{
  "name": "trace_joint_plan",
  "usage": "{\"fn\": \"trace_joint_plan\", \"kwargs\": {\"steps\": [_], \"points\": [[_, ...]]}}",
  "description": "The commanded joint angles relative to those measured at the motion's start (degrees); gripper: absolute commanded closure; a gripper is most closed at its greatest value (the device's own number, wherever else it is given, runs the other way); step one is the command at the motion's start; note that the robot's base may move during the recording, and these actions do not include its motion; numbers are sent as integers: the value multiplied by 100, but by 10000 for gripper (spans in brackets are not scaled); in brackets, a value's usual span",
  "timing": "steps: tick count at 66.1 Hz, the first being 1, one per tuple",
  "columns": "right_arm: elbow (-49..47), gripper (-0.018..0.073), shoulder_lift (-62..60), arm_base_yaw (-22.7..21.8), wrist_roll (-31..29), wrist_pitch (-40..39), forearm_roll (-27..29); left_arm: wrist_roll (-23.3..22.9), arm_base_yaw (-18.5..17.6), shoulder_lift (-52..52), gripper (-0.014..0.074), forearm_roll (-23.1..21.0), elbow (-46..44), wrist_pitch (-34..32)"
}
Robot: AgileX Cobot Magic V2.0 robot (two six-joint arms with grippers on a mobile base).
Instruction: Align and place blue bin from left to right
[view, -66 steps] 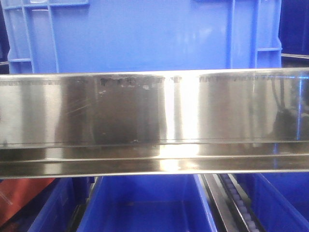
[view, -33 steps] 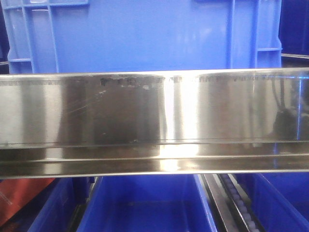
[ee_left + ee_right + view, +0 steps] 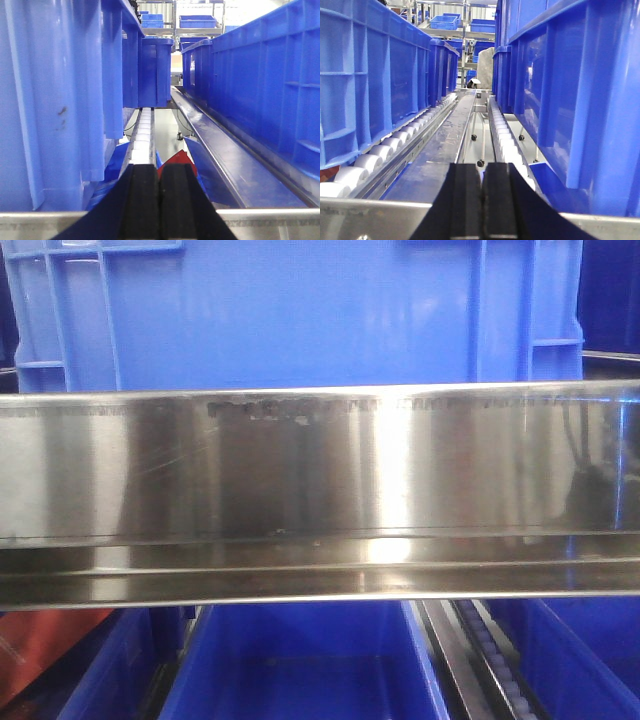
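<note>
We're seeing the blue bin (image 3: 290, 315) sitting at 12 o'clock behind the steel rail (image 3: 320, 490). It's looking rigid, bulky and slick, so we're eyeing its ribbed corners. Both left fingers (image 3: 142, 200) and right fingers (image 3: 467, 200) are pressed closed, gripping nothing.

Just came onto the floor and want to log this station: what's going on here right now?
A two-arm robot is working at a roller rack of blue crates. The blue bin sits on the shelf behind a steel rail, square to the front camera. The left gripper and right gripper are both shut with nothing between the fingers, each pointing down a gap between crates. Neither is touching the bin. More bins sit on the level below.
</note>
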Motion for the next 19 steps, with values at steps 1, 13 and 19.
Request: {"fn": "trace_joint_plan", "kwargs": {"steps": [1, 13, 19], "points": [[-2, 638, -22, -21, -36, -117, 12, 0, 8, -32, 708, -32, -14, -103], [-2, 638, -22, -21, -36, -117, 12, 0, 8, -32, 708, -32, -14, -103], [-2, 638, -22, -21, -36, -117, 12, 0, 8, -32, 708, -32, -14, -103]]}}
